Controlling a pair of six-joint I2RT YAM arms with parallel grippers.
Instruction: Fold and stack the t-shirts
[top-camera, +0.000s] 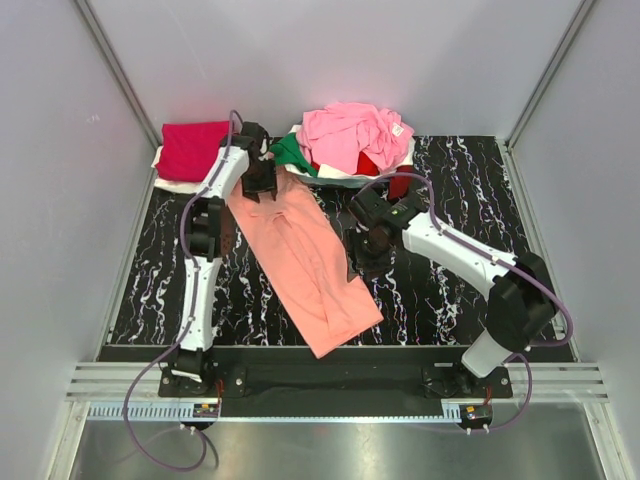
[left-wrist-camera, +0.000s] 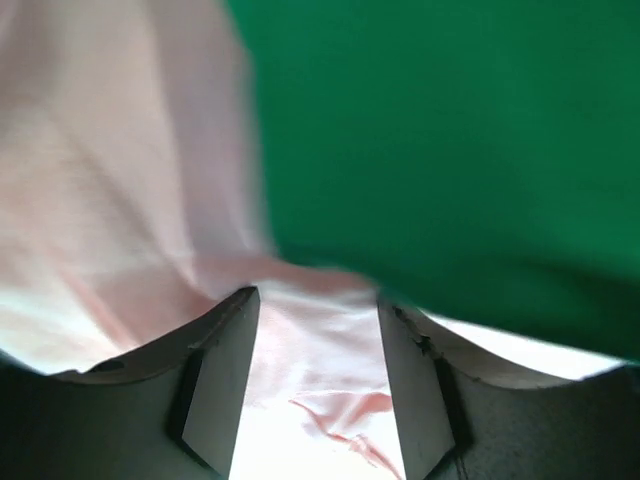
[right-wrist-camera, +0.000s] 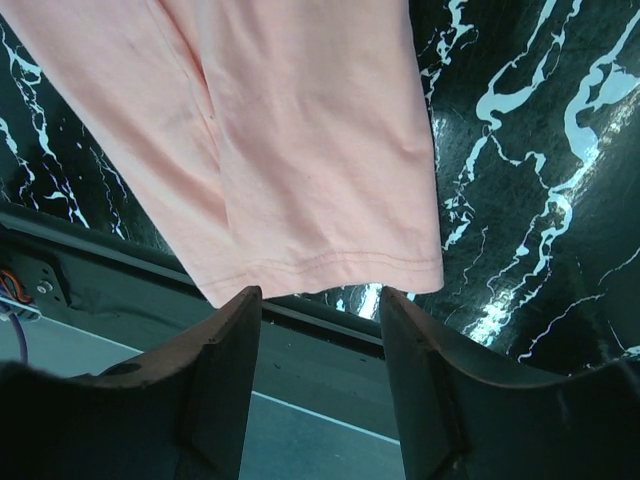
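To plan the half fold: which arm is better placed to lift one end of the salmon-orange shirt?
Left, probably: left pincer straddles the shirt's far end; right pincer hangs open beside its middle.

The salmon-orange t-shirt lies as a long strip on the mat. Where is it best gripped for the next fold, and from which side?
Probably at the hemmed near end, by its right corner. The salmon-orange t-shirt lies flat and diagonal; bare mat beside that corner lets the right gripper come from the right.
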